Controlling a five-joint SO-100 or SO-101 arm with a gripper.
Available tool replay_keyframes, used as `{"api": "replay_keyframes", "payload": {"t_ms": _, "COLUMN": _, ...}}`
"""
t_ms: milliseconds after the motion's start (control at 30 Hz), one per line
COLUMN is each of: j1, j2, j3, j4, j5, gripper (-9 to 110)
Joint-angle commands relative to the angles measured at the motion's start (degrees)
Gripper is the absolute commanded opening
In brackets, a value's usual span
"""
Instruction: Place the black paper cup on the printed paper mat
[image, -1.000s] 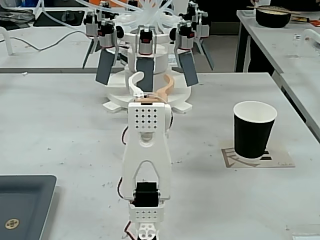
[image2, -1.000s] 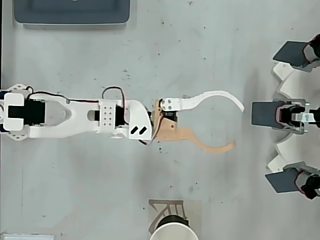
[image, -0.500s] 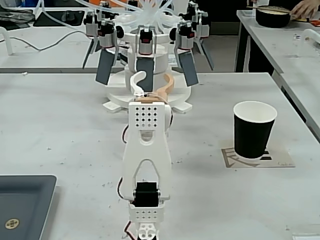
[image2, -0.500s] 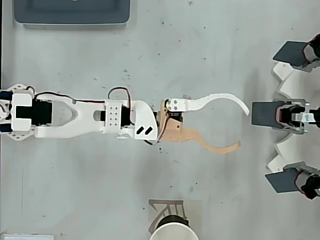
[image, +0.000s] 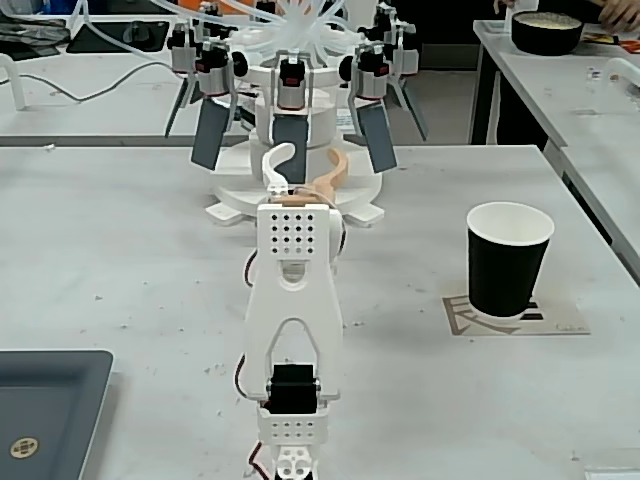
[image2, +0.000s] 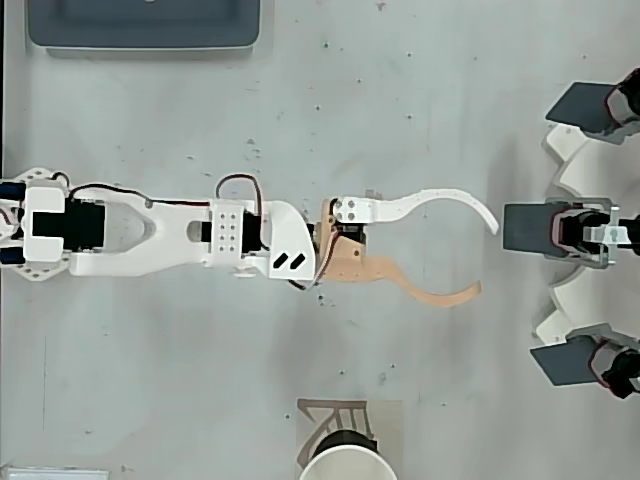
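Observation:
The black paper cup stands upright on the printed paper mat at the right of the fixed view. From overhead, the cup shows its white rim at the bottom edge, with the mat peeking out beside it. My gripper is open, its white and tan fingers spread wide with nothing between them. It is stretched along the table's middle, well apart from the cup. In the fixed view the gripper points away, toward the white machine.
A white carousel machine with dark grey paddles stands behind the gripper, seen at the right edge from overhead. A dark grey tray lies at the front left. A black bowl sits on the neighbouring table.
Compared with a second ago, my arm has stretched slightly forward toward the machine, jaws still open. The cup and mat have not moved.

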Motion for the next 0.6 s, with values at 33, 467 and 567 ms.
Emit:
{"api": "replay_keyframes", "payload": {"t_ms": 33, "j1": -0.53, "j2": -0.09, "j3": -2.11, "j4": -0.53, "j5": -0.44, "gripper": 11}}
{"api": "replay_keyframes", "payload": {"t_ms": 467, "j1": 0.00, "j2": -0.44, "j3": -2.55, "j4": -1.49, "j5": -0.35, "gripper": 10}}
{"api": "replay_keyframes", "payload": {"t_ms": 567, "j1": 0.00, "j2": -0.18, "j3": -2.72, "j4": -1.58, "j5": -0.35, "gripper": 10}}
